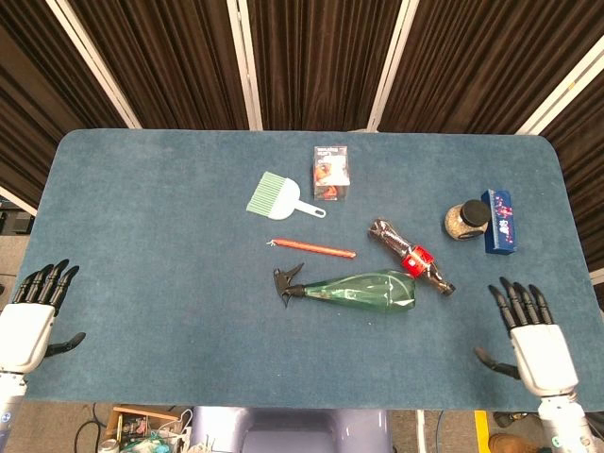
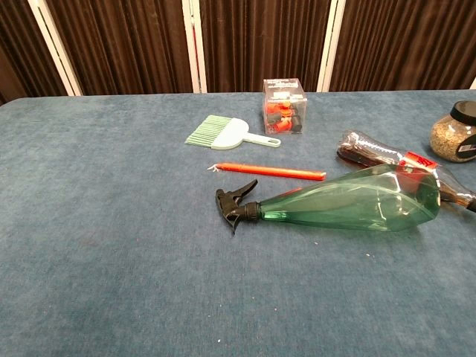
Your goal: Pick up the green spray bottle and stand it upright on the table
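green spray bottle lies on its side just below the centre of the head view, black trigger head pointing left and wide base to the right, resting on the blue table. in the chest view the same bottle stretches across the right half of the frame, flat on the cloth. its base sits just beside a dark soda bottle with a red label, which also lies down and angles toward the lower right. a thin red stick lies just above the spray bottle, apart from it. higher up are a pale green brush and a small clear box. toward the right edge stand a black-lidded jar and a blue carton, side by side. left hand hovers at the lower left corner, fingers spread and holding nothing. right hand is at the lower right corner, fingers likewise apart and empty, well away from the spray bottle.
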Robot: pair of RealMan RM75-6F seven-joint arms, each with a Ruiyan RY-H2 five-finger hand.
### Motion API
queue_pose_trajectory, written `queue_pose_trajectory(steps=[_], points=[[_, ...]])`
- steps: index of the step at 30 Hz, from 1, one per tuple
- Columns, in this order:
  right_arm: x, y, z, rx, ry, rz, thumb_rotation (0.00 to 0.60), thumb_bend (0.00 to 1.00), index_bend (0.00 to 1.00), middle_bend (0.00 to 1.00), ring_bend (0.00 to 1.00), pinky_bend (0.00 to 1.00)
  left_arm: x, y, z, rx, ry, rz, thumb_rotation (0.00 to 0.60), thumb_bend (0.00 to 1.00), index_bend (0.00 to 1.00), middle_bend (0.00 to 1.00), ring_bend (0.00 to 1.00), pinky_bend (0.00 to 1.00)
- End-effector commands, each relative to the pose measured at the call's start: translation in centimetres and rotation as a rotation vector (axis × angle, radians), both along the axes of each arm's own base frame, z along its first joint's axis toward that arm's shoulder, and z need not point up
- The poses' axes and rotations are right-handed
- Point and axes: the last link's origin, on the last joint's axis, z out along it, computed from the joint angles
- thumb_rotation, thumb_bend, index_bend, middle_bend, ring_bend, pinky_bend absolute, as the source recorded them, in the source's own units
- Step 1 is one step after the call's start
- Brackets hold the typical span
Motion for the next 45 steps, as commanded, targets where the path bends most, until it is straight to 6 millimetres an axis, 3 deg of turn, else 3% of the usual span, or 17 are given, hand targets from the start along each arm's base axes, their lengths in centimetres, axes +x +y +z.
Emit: queue_pose_trajectory(steps=[1,11,14,28,36,45], points=[[1.2,0.8,-2.2,0.046,0.041,0.042,0.600,0.23,0.00,0.00,0.00,0.00,-0.1,0.0,0.0,-0.002,-0.001,0.002,0.600,0.04,0.00,0.00,0.01,0.10],[7.5,-0.2,-9.1,0.155,0.184,0.144,0.600,0.24,0.00,0.00,0.00,0.00,-0.5,0.1,0.7,0.007,-0.011,0.003,0.600,0.04,0.00,0.00,0.01,0.10],[8.4,-0.6,-10.7,0.165,0.227,0.157,0.600,0.23,0.00,0.00,0.00,0.00,-0.7,-0.1,0.9,0.010,-0.020,0.012,0.600,0.04,0.00,0.00,0.01,0.10],[13.5,-3.0,-15.1,0.149,0.350,0.240,0.600,0.23,0.00,0.00,0.00,0.00,-1.4,-0.4,1.9,0.033,-0.036,0.059,0.600,0.04,0.00,0.00,0.01,0.10],[16.5,-5.9,-17.1,0.128,0.431,0.279,0.600,0.23,0.00,0.00,0.00,0.00,-1.8,-0.2,2.2,0.044,-0.034,0.088,0.600,0.04,0.00,0.00,0.01,0.10],[17.5,-10.1,-20.6,0.126,0.599,0.268,0.600,0.24,0.08,0.00,0.00,0.00,-2.3,0.5,2.2,0.034,-0.034,0.134,0.600,0.04,0.00,0.00,0.01,0.10]])
